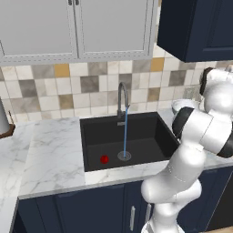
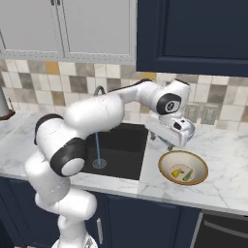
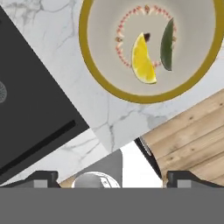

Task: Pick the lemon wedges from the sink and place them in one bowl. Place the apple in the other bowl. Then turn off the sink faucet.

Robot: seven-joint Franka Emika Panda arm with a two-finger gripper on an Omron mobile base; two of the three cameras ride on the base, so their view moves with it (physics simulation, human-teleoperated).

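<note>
A: In the left base view the apple [image 1: 104, 159] is lying on the sink [image 1: 150, 136] floor near the front left corner, just left of the drain. The faucet [image 1: 122, 98] is running a thin stream onto that drain. The blue bowl [image 1: 181, 105] is peeking out behind the arm at the counter's right, by the wall.

B: And the right base view?

A: There the gripper [image 2: 175, 137] is hanging over the counter just right of the sink, above the far rim of the tan bowl [image 2: 167, 162]. Both wedges [image 2: 176, 172] are lying inside that bowl, so judging by that, the lemon step looks done.

B: Is the gripper carrying anything?

A: No. In the hand view the two fingertips [image 3: 43, 178] are standing far apart at the bottom edge with nothing between them. The bowl is sitting ahead of them, the yellow wedge [image 3: 143, 59] and the olive wedge [image 3: 166, 44] side by side, close but not touching, long axes roughly parallel.

B: So what is the coming move turning on?

A: On the apple. It is lying well apart from the gripper, across the sink toward its left end and down below counter level. The arm would probably need to swing left over the basin and descend. Being round, the apple is offering no preferred grasp axis, though it may roll on the flat floor.
</note>
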